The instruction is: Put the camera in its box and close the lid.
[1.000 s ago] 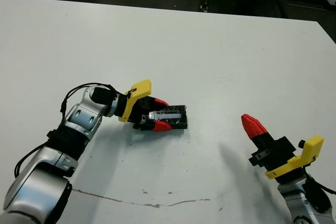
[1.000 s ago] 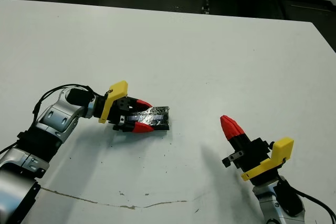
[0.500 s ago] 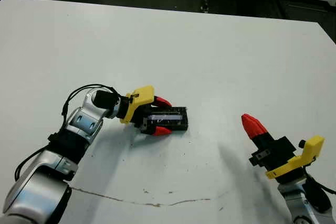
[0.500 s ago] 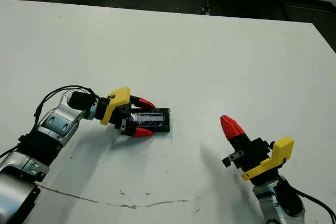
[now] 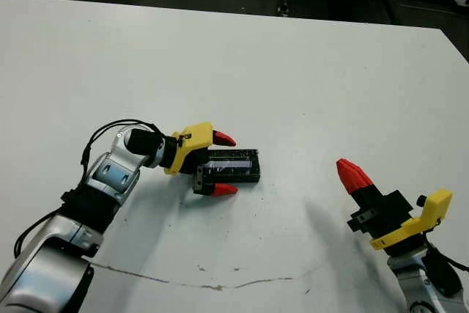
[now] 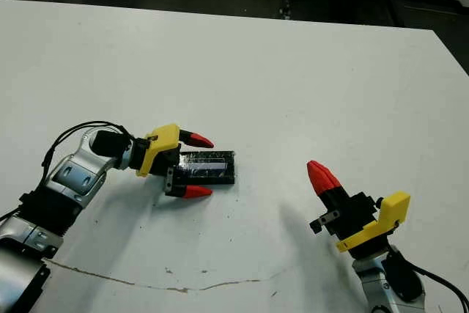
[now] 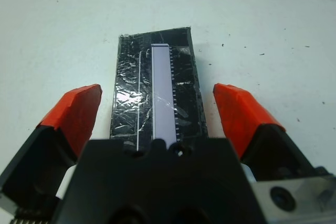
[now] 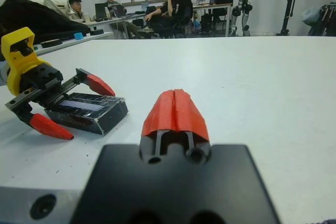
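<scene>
Lid (image 5: 232, 166) flat on table (image 5: 293, 71). Left gripper (image 5: 220, 164) spread, straddling lid's end, not touching. Right gripper (image 5: 353, 175) pressed together, well apart.

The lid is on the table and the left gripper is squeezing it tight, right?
Not quite. The lid is on the table, but the left gripper is open: in the left wrist view its red fingers stand apart from the lid's sides.

Silver-grey arms, black cables, yellow brackets, black pincer (image 5: 218, 163) bodies, red fingertips.
</scene>
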